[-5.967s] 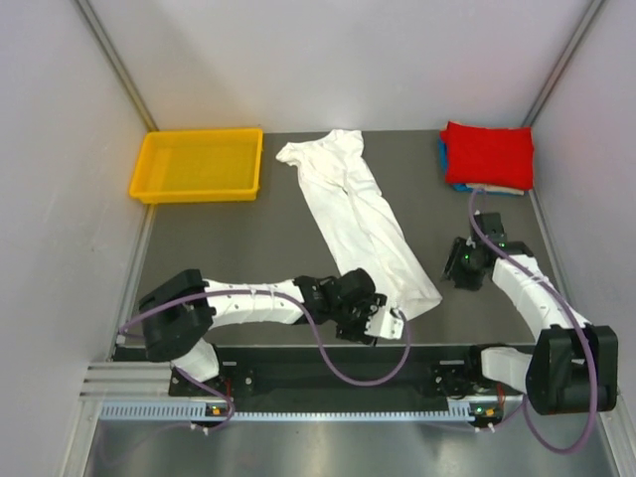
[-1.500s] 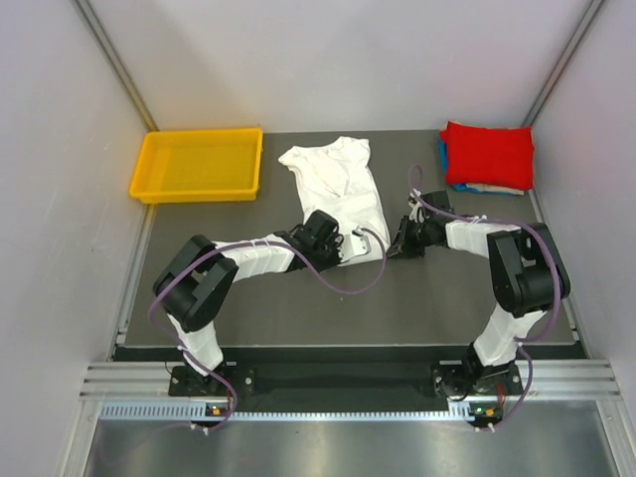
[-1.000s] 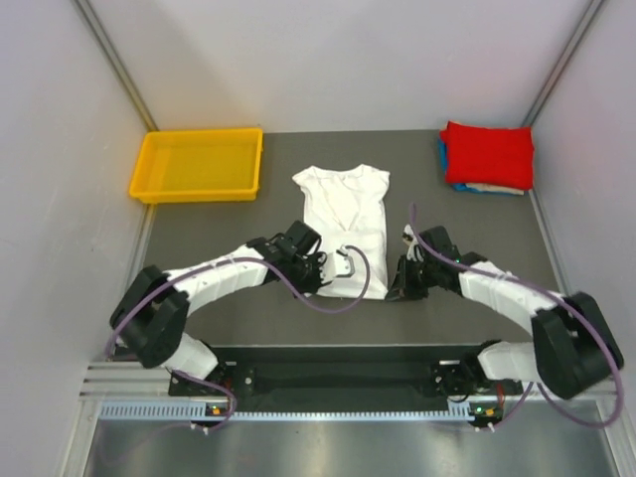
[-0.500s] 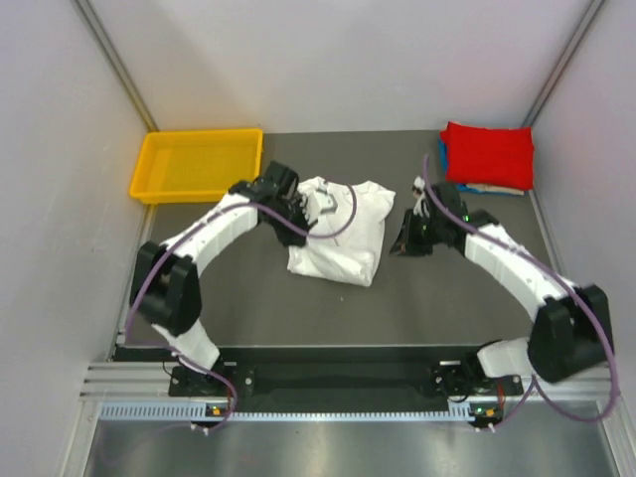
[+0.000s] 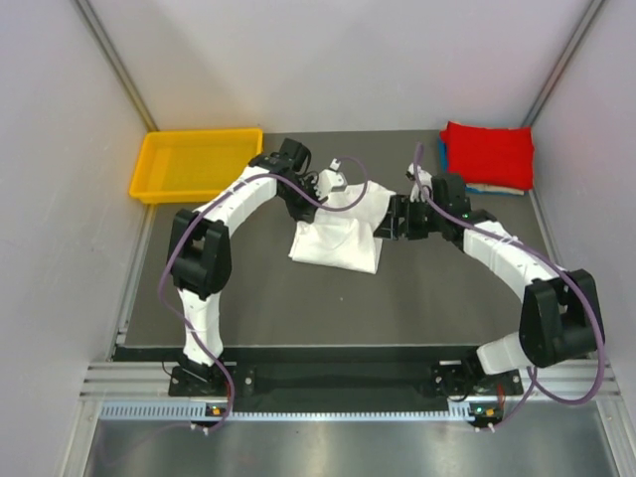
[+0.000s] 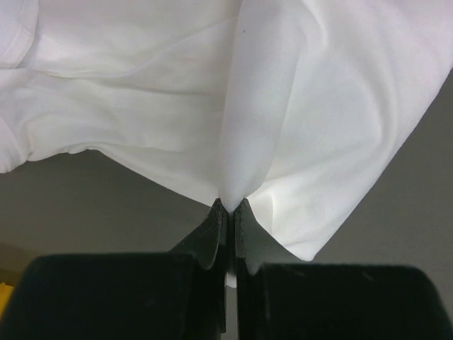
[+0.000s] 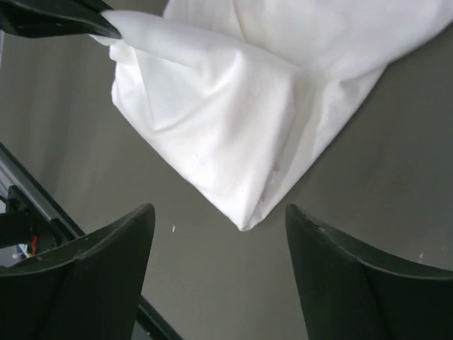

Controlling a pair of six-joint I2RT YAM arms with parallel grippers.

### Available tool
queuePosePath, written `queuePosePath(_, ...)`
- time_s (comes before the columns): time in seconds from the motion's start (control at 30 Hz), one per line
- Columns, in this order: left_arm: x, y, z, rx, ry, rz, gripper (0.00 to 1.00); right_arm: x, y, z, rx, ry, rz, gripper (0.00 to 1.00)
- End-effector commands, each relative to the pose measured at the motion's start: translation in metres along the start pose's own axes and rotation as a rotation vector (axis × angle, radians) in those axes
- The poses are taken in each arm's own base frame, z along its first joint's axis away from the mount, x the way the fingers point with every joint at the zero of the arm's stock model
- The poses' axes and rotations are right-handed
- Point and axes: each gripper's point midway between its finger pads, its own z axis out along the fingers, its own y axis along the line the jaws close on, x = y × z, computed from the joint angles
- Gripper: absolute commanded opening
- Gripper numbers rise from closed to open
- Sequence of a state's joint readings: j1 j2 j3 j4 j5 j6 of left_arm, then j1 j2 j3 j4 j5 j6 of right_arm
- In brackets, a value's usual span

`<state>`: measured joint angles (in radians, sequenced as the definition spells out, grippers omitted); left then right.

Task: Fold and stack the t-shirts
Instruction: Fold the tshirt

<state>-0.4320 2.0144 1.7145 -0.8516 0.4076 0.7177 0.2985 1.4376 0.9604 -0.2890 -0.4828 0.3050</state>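
**A:** Two arms are out over the table [image 5: 248, 308] in the overhead view. The white t-shirt [image 5: 338, 238] lies mid-table, doubled over but rumpled, no neat rectangle yet.

**B:** And at the far right corner we see the folded stack [image 5: 487, 157], with a red tee on top. There seems to be a blue one and a pale one under it, though from up here we can't be sure. The yellow tray [image 5: 199, 164] sits far left, well apart from the action.

**A:** On to the left wrist view. The left gripper [image 6: 228, 210] is pinched tight on a fold of the white cloth, which rises in a ridge straight out of the jaws.

**B:** Right wrist view now. The right gripper [image 7: 218, 212] stands wide apart with nothing in it. The shirt's folded corner lies on the table just ahead, between the two fingers but touching neither.

**A:** So where do we put the task?

**B:** We'd call it well along. Some tees are folded and stacked, and this white one is mid-fold. What's left, by our reckoning, is to finish and square that fold, then carry it over onto the stack.
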Motion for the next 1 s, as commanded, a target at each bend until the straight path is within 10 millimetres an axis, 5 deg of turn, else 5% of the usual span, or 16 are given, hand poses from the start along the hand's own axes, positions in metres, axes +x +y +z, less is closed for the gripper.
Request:
queuePosePath(0.0,-0.011,-0.004,-0.011,0.008,-0.043,0.062,0.0,-0.045,0.023,-0.003,-0.153,-0.196,-0.228,0.75)
queuePosePath(0.27,-0.002,-0.001,-0.001,0.004,-0.016,0.063,0.0,-0.076,0.001,0.069,-0.178,-0.132,-0.225,0.66)
queuePosePath(0.53,0.003,-0.002,0.007,0.022,-0.005,0.05,0.0,-0.053,-0.026,0.116,-0.149,-0.03,-0.144,0.64)
queuePosePath(0.67,0.005,-0.002,0.009,0.02,0.002,0.049,0.0,-0.043,-0.023,0.125,-0.204,0.0,-0.103,0.53)
queuePosePath(0.7,0.005,-0.001,0.009,0.017,0.005,0.051,0.0,-0.042,-0.022,0.125,-0.217,0.006,-0.096,0.35)
queuePosePath(0.8,0.005,0.003,0.01,0.003,0.006,0.045,0.0,-0.04,-0.009,0.121,-0.282,0.005,-0.069,0.03)
queuePosePath(0.9,0.001,0.01,0.01,-0.028,0.006,0.028,0.0,-0.048,-0.005,0.11,-0.261,-0.034,-0.062,0.0)
queuePosePath(0.97,-0.001,0.018,0.009,-0.065,0.012,-0.004,0.0,-0.07,-0.004,0.094,-0.21,-0.125,-0.068,0.0)
